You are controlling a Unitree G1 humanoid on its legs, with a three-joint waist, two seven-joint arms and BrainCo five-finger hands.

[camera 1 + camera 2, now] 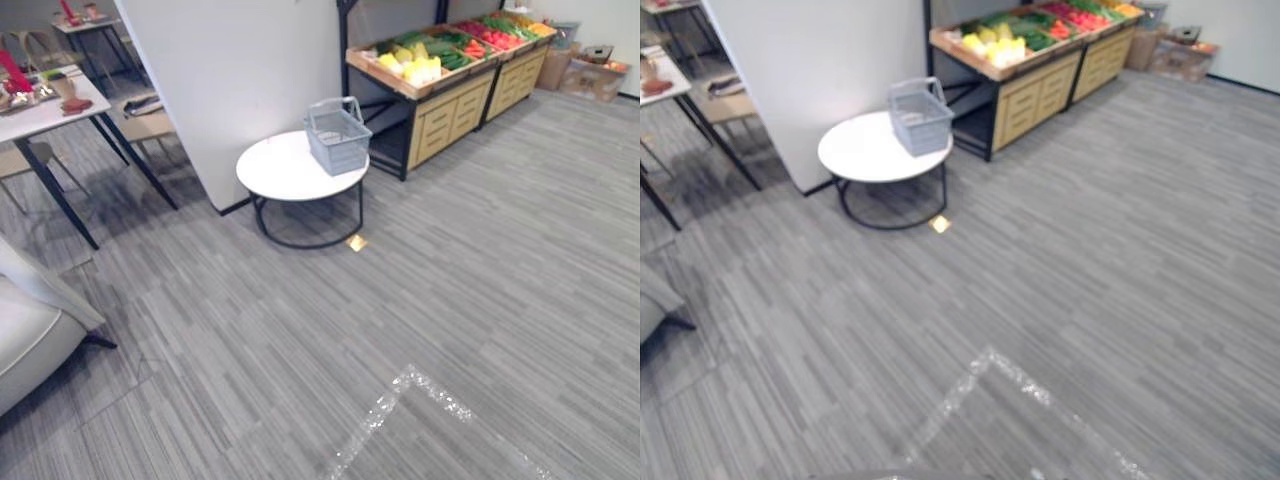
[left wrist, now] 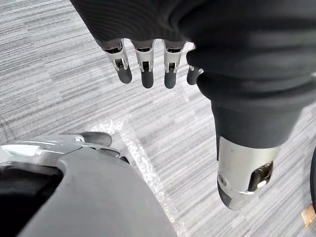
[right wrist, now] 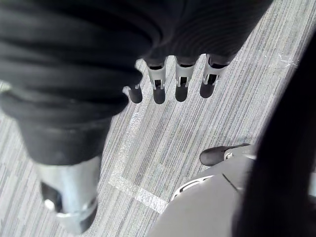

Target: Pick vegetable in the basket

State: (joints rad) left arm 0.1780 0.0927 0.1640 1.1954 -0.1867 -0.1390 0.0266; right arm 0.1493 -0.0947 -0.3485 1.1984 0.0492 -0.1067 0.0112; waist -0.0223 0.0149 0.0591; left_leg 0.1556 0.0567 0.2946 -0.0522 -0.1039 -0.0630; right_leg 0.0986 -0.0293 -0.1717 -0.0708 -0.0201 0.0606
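Across the grey floor [image 1: 470, 290], the basket [image 1: 337, 137] sits seemingly empty on a white worktop [image 1: 280, 172], vegetables [image 1: 440, 48] heaped on the stand [image 1: 445, 112] just beyond. Left robot hand [image 2: 147, 69] and right robot hand [image 3: 180, 81] hang loose-fingered, holding nothing; picking has yet to begin.

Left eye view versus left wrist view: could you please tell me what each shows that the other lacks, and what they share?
Left eye view: the grey basket on the round white table, beside the wooden produce stand with yellow, green and red vegetables. Left wrist view: the left hand, fingers straight, holding nothing. Shared: the grey striped carpet with a pale tape line.
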